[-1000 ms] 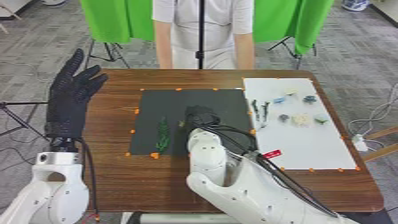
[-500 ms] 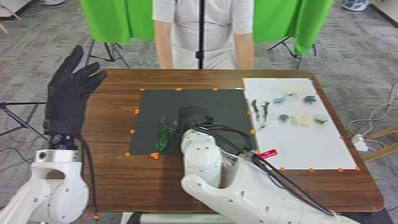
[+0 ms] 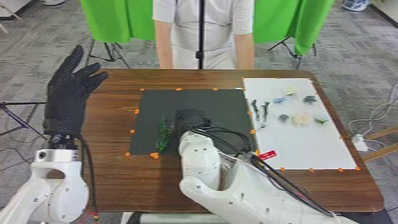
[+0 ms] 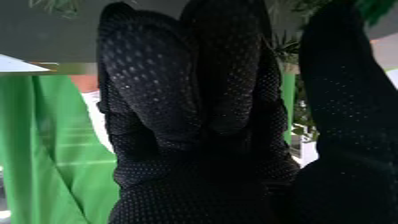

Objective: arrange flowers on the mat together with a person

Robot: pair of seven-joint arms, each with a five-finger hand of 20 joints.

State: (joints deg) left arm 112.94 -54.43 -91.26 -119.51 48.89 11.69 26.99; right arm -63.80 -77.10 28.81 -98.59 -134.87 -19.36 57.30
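We're eyeing the green sprig [image 3: 163, 137] just left of our right hand [image 3: 191, 118]; can't tell if that hand's gripping anything tbh.

It looks like a robotics lab: 2 white robot arms [image 3: 213, 187], green backdrop cloth [image 3: 298, 25], black stands [image 3: 112, 52], loose cables [image 3: 371, 120].

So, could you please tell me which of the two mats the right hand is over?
The dark mat, left of the white mat that bears the flowers.
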